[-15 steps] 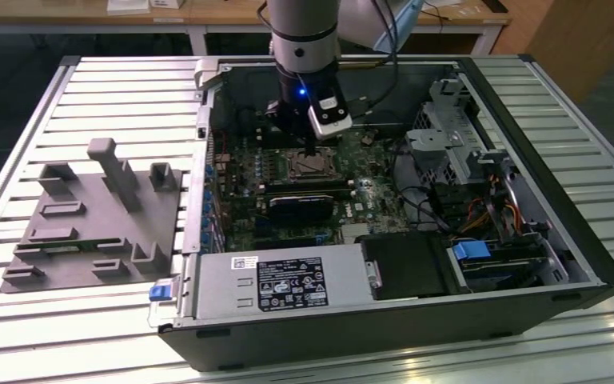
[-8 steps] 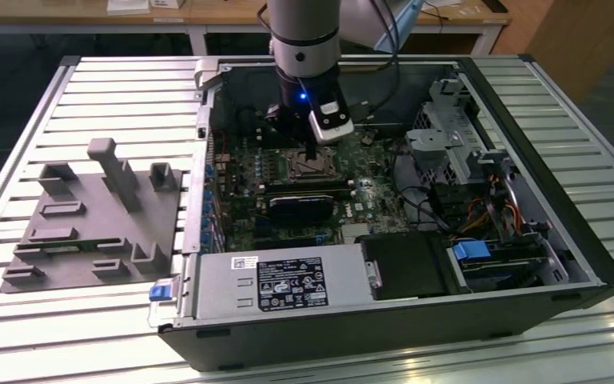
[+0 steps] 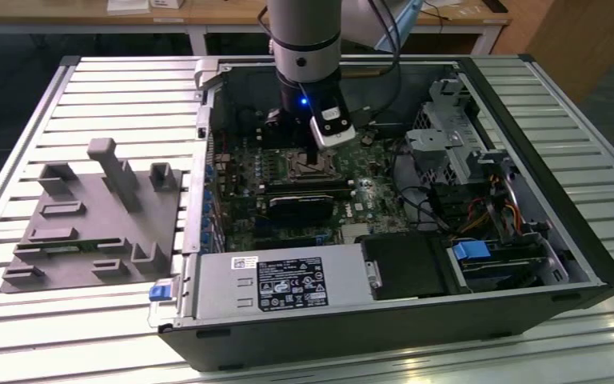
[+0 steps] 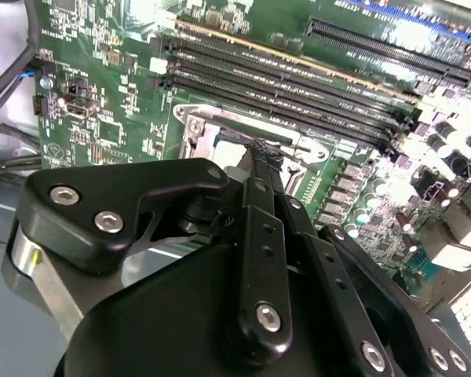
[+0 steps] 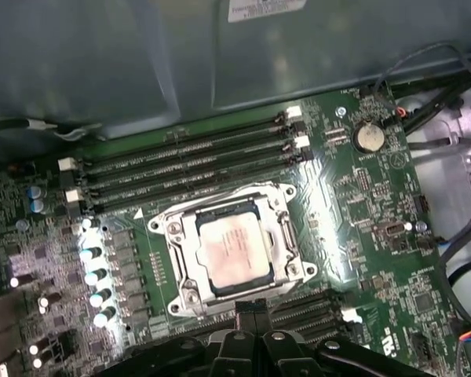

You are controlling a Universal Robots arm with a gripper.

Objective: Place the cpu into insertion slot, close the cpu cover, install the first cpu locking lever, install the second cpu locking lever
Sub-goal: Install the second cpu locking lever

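Note:
The cpu (image 5: 234,253), a square chip with a silvery-beige top, lies flat in the insertion slot (image 5: 163,228) on the green motherboard. The cpu cover (image 5: 187,253), a silvery frame, lies down around the chip, whose top shows through the window. My gripper (image 5: 251,309) hangs just off one edge of the socket, fingers together with nothing seen between them. In the second wrist view the black fingers (image 4: 261,153) reach down to the socket's rim (image 4: 195,126). In the exterior view the arm stands over the socket (image 3: 305,164) inside the open computer case.
Long black memory slots (image 5: 188,161) run beside the socket. A black block (image 3: 301,204) sits just in front of it. The case also holds a power supply (image 3: 275,284), a drive cage (image 3: 456,136) and cables (image 3: 435,200). A grey fixture (image 3: 93,216) lies on the exterior view's left.

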